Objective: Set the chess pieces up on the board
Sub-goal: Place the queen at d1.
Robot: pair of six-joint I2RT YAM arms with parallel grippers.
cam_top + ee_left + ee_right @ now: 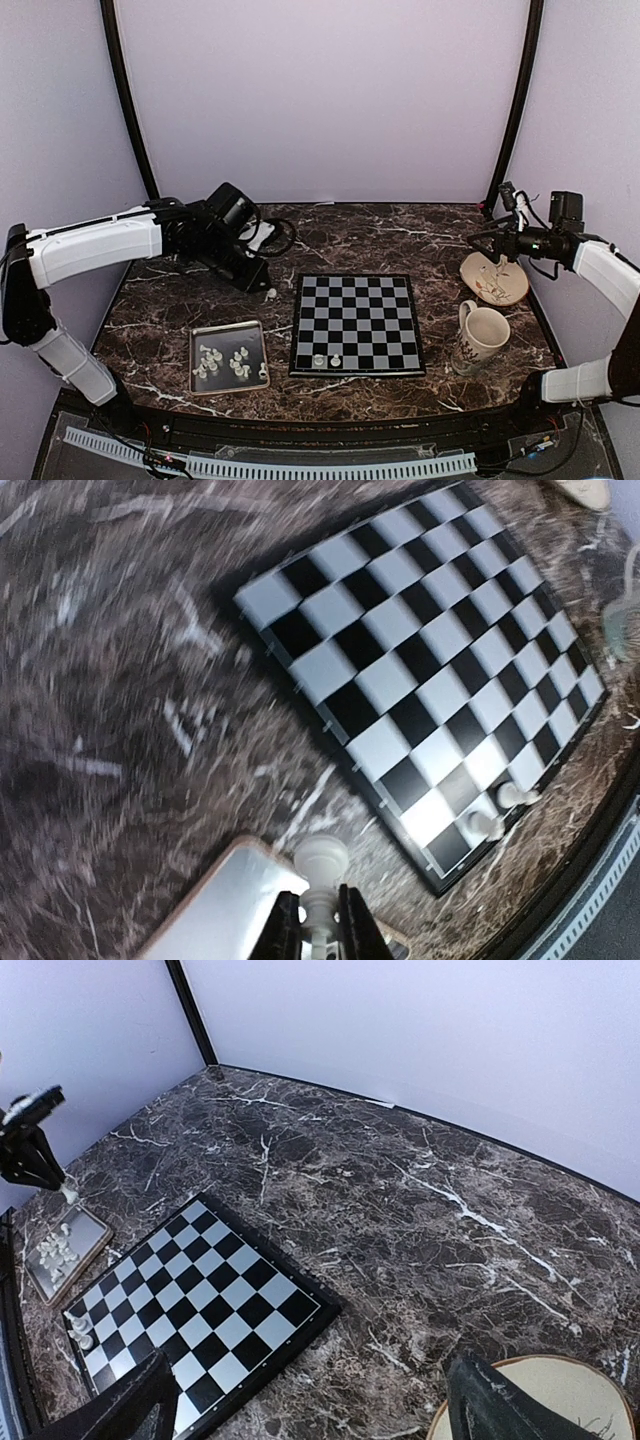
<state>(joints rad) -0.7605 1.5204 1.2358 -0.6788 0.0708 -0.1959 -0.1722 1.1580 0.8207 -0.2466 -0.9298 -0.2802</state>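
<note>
The board [355, 310] lies flat at the middle of the bench [380, 240], slightly nearer the front edge. Two pieces [320, 360] stand side by side in its front row, close to its front-left corner. Just left of it, with a thin strip of marble between, sits a metal tray [227, 327] holding the cluster of loose chess pieces [225, 362].

The left hand [320, 922] hangs above the bench between the tray's far edge and the board's far-left corner, its fingers pinching a white piece [321, 865] by the stem. A black cable [278, 236] loops behind it.

Right of the board, a mug [482, 335] stands near the front-right corner, and a decorated plate [493, 280] lies beyond it by the right edge. The right hand [310, 1365] hovers over that plate, fingers spread wide and holding nothing.

The far half of the bench is bare marble up to the back wall.
</note>
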